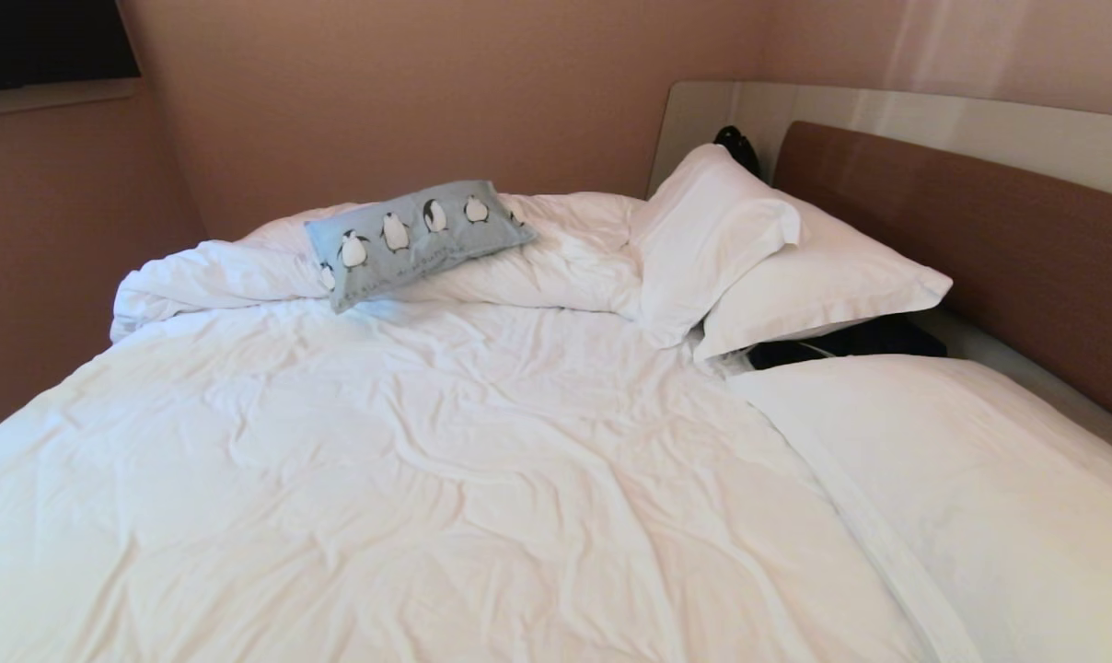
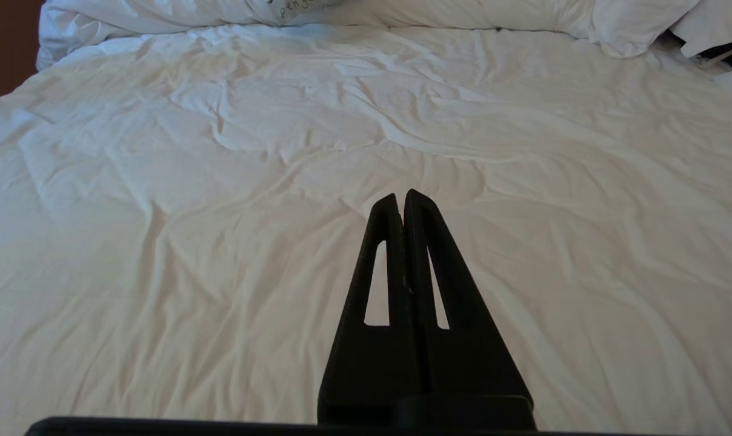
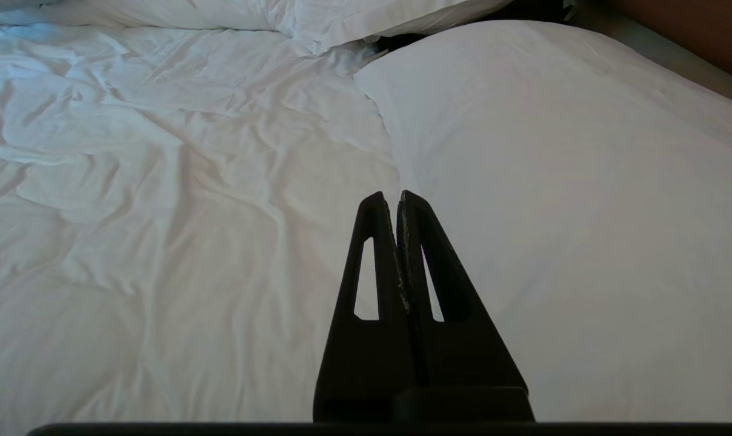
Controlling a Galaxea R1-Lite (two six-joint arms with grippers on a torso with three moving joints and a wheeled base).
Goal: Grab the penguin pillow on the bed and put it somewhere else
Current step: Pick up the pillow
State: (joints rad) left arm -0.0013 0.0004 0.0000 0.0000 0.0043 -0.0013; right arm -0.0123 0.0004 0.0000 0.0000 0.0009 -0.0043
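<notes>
- The penguin pillow point(image 2: 299, 9), at the top edge of the left wrist frame, carried dark handwritten-style lettering; only the fragment "peng" could be read.
- In the head frame's upper left the same pillow's line of script was illegible.

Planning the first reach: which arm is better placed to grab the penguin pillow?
Probably the left. The penguin pillow lies far left on the bed, ahead of the left gripper; the right gripper faces a white pillow.
</notes>
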